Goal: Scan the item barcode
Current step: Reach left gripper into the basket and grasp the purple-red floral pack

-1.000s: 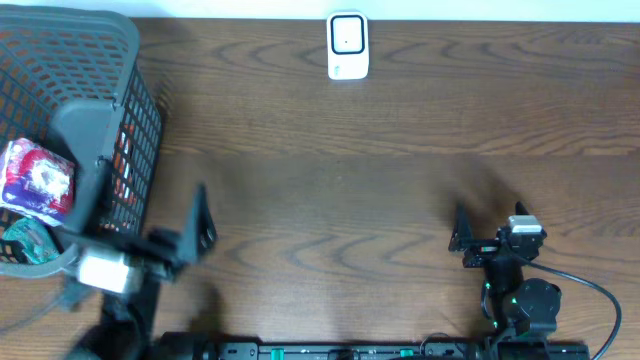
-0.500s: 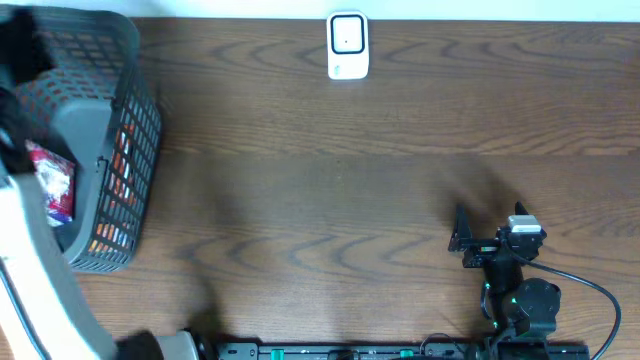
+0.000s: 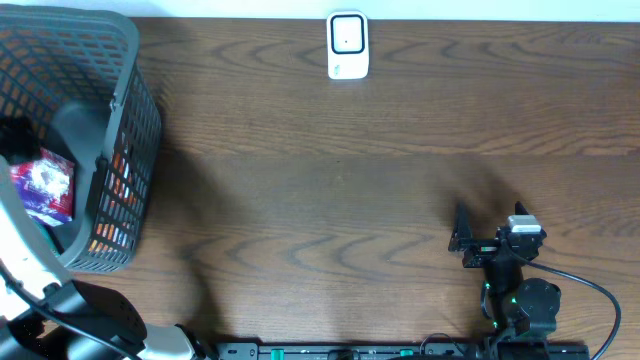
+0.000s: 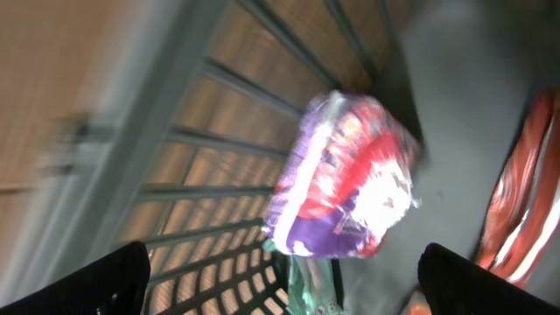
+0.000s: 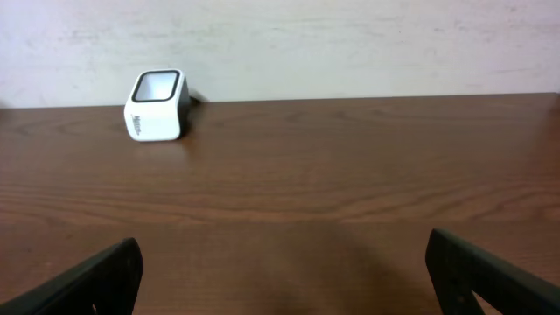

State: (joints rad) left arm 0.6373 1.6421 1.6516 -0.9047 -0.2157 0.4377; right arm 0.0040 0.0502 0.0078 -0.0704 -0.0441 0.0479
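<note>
A purple, red and white packet (image 3: 45, 188) lies inside the grey mesh basket (image 3: 135, 95) at the table's left end. In the left wrist view the packet (image 4: 346, 179) sits just ahead of my left gripper (image 4: 284, 280). That gripper hovers over the basket interior, open and holding nothing. The white barcode scanner (image 3: 347, 45) stands at the far edge, at the middle of the table. Seen from the right wrist, the scanner (image 5: 157, 105) is far off to the left. My right gripper (image 3: 462, 235) rests near the front right, open and empty (image 5: 284, 262).
A green packet (image 4: 311, 280) lies under the purple one, and an orange-red item (image 4: 516, 201) leans against the basket wall to the right. My left arm's white link (image 3: 20, 250) crosses the basket's near rim. A pale wall (image 5: 350, 44) rises behind the table.
My left arm has swung from the table beside the basket to above its interior, gripper now facing the packet. The right arm has not moved.
</note>
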